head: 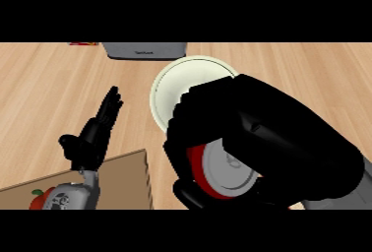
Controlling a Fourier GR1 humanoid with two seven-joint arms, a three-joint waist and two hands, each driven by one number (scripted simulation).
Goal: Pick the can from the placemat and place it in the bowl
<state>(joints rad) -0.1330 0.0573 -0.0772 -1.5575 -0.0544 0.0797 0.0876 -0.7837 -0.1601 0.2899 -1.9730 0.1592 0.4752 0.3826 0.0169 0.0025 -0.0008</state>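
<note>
My right hand [254,133] fills the middle and right of the head view, its fingers curled round a red can [218,170] whose silver end faces up at me. The can is held up close, short of the cream bowl [181,78]. Only the bowl's far and left rim shows; the hand hides the remainder. A tan placemat [123,179] lies at the lower left. My left hand [94,133] rests open above the placemat's far edge, fingers pointing away.
A grey appliance [144,50] stands at the counter's back edge behind the bowl. A small red object [40,196] lies on the placemat by my left wrist. A red-and-yellow item [83,44] peeks in at the top left.
</note>
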